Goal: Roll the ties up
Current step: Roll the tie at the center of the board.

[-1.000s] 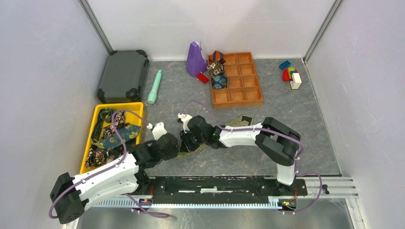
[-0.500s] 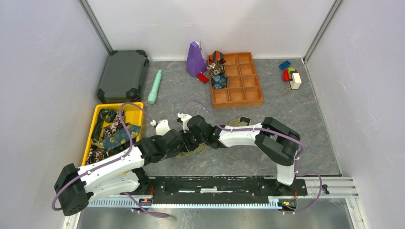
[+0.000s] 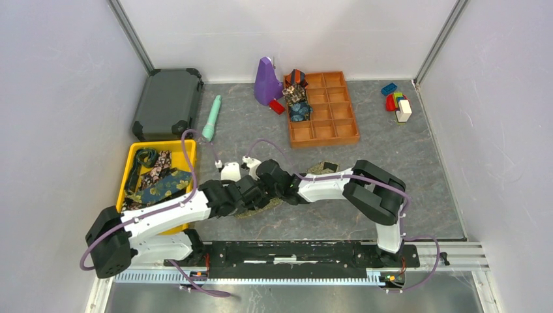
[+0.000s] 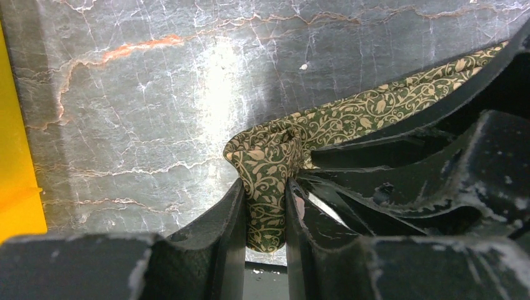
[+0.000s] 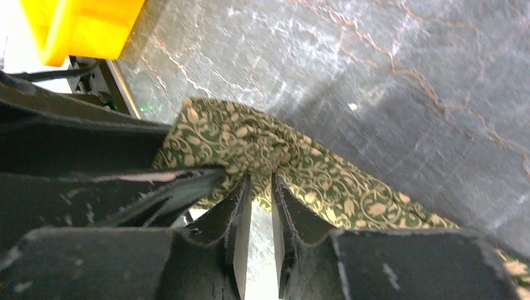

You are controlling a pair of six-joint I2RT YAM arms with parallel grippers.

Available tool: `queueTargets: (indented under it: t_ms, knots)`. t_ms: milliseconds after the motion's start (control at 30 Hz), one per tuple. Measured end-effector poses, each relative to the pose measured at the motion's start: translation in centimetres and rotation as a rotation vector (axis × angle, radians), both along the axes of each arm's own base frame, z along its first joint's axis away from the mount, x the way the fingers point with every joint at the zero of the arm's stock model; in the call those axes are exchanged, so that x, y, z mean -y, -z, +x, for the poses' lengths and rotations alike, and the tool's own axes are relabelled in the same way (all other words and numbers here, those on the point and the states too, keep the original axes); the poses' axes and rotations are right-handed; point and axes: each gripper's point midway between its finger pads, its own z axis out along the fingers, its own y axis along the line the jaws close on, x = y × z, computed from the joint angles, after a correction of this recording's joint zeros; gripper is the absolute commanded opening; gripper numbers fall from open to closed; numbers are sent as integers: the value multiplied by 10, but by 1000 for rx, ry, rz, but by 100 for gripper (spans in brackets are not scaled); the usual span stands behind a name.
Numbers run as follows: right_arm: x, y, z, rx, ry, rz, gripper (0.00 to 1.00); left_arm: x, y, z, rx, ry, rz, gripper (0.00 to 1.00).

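Observation:
An olive-gold tie [image 4: 350, 119] lies across the grey table, and its near end is wound into a small coil [image 4: 265, 165]. My left gripper [image 4: 265, 190] is shut on that coil, one finger on each side. My right gripper [image 5: 261, 181] meets it from the other side, its fingertips shut on a fold of the same tie [image 5: 312, 178]. In the top view both grippers [image 3: 253, 194] crowd together at mid-table and hide the coil. The tie's far end [image 3: 321, 167] trails off to the right.
A yellow tray [image 3: 163, 143] at the left holds several loose ties. A wooden compartment box [image 3: 324, 140] at the back holds rolled ties [image 3: 297, 99]. A teal cylinder [image 3: 212, 119], a dark case [image 3: 168, 103], a purple object [image 3: 266, 81] and toy blocks [image 3: 398, 104] stand further back.
My left arm has shifted further right, keeping its gripper up against the right gripper at the tie's coil. The right arm has barely moved.

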Motion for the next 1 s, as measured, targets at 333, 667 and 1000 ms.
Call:
queueTargets:
  t_ms: [333, 667, 1000]
  knots:
    - [54, 1, 18, 9, 78, -44, 25, 5, 5, 3, -17, 26, 92, 17]
    - [89, -14, 38, 60, 147, -42, 25, 14, -5, 8, -36, 65, 228, 17]
    - [145, -5, 58, 65, 272, -93, 25, 12, -1, 7, -90, 88, 427, 16]
